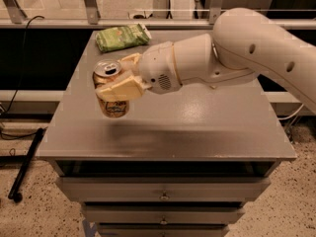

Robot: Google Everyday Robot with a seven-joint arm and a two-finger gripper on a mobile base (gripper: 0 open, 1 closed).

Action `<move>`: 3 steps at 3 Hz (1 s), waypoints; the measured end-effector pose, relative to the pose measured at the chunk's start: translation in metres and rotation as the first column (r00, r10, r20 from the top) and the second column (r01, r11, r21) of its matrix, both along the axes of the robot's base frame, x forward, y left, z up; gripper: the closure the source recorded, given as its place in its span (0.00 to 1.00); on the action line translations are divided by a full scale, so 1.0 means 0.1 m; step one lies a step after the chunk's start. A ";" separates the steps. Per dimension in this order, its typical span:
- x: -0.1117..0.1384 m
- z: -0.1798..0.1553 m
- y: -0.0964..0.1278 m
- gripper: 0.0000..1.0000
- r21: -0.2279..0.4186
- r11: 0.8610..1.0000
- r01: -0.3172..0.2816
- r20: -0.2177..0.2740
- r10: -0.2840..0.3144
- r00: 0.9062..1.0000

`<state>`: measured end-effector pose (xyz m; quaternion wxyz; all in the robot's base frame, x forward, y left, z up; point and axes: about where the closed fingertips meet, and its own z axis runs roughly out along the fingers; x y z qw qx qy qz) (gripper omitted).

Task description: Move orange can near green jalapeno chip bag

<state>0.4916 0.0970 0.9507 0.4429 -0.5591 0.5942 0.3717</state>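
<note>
The orange can (112, 107), copper-orange with a silver pull-tab top, is upright in my gripper (117, 79) over the left part of the grey table (197, 127). My gripper is shut on the can, its cream fingers (121, 89) clasped around the can's upper half. The can looks lifted slightly off the tabletop. The green jalapeno chip bag (122, 37) lies flat at the table's far left corner, well beyond the can. My white arm (237, 53) reaches in from the right.
The table has drawers (163, 194) below its front edge. A railing and glass (158, 14) run behind the table. A black cable (22, 53) and a dark pole (24, 167) are on the floor at the left.
</note>
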 end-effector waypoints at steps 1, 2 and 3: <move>0.00 0.00 0.00 1.00 0.000 1.000 0.000 0.000 0.000 1.000; 0.29 0.05 -0.01 1.00 0.028 0.999 0.028 0.068 -0.030 0.997; 0.90 0.13 -0.04 1.00 0.053 0.997 0.057 0.153 -0.065 0.986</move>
